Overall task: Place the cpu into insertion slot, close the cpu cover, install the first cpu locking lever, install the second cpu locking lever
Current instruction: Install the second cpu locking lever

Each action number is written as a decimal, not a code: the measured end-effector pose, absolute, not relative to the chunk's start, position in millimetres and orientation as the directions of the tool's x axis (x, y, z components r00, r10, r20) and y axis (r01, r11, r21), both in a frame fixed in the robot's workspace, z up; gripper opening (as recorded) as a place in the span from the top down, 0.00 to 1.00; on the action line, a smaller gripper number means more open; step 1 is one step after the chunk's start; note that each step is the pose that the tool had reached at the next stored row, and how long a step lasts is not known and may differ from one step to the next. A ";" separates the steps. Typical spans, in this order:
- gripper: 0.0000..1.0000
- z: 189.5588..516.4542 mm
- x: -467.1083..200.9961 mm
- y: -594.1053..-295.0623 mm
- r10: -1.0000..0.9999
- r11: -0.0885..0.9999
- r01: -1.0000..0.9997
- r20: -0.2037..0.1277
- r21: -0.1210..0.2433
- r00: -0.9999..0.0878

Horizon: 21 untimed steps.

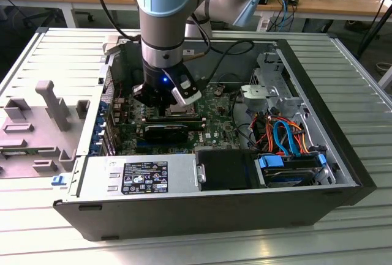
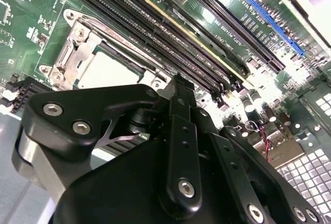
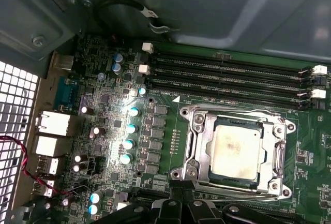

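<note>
One cpu [image 3: 235, 153] sits already in the insertion slot [image 3: 199, 154], w/ the cpu cover [image 3: 275, 154] closed over it. Pincer [image 2: 178, 87] hangs just above; it is closed, holding nothing. Risk: pincer slips, scrapes the memory slots [image 3: 232, 79] nearby.

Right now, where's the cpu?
In the first wrist view, the cpu sits in the insertion slot under the cpu cover, beside the memory slots.
</note>
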<state>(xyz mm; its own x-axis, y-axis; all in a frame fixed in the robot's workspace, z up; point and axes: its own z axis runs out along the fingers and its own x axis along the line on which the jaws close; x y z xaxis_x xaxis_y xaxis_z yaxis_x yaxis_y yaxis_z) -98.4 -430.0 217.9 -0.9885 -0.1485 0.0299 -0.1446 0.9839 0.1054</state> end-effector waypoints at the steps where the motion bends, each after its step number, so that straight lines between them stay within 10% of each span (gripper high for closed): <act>1: 0.89 217.9 -98.5 -430.4 -0.149 0.984 -0.145 0.030 0.107 -0.988; 21: 0.89 212.9 -98.4 -436.5 -0.150 0.979 -0.145 0.024 0.146 -0.988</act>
<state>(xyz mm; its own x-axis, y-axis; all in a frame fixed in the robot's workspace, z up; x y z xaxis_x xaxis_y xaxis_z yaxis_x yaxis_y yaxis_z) -98.4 -436.5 212.9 -0.9885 -0.1496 0.0238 -0.1446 0.9787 0.1455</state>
